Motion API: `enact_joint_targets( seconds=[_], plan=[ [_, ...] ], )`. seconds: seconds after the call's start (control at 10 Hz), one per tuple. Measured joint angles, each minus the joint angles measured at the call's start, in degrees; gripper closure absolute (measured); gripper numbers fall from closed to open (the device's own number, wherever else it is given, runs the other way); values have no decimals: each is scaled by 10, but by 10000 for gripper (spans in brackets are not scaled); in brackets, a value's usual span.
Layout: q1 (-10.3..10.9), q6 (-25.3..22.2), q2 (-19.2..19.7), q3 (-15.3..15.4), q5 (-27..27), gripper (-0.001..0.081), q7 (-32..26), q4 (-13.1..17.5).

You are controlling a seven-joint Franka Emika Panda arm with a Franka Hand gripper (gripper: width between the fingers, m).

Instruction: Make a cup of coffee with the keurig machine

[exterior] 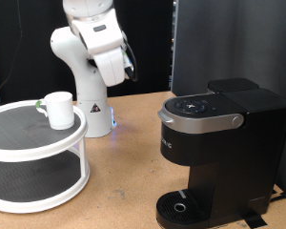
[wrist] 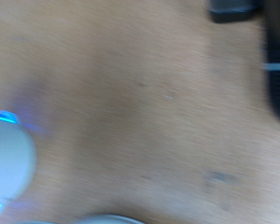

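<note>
Gripper point(exterior: 132, 69) up over the desk's point(exterior: 133, 143) far edge, holding nothing, jaw state unclear; cup point(exterior: 59, 109) sits on the stand's point(exterior: 38, 143) top tier, keurig point(exterior: 214, 153) lid shut, tray bare.

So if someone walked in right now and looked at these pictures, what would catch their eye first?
Probably the black keurig machine filling the exterior view's right, lid shut and nothing on its drip tray. Next, the white cup sitting on top of a white two-tier round stand at the exterior view's left. Behind them the white robot arm is raised over the wooden table; its end effector doesn't show clearly.
</note>
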Motion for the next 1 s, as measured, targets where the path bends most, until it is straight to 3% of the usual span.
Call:
enact_joint_targets(
  seconds=[0.2, 0.3, 0.6, 0.9, 1.0],
  plan=[
    [0, -99, 20, 0, -16, 801, 0, 49],
    [0, -87, 22, 0, -15, 801, 1, 46],
    [0, 45, -6, 0, -13, 801, -12, -2],
    [0, 90, -33, -1, -16, 801, -29, -19],
    [0, 81, -36, -1, -24, 801, -42, -18]
  ],
)
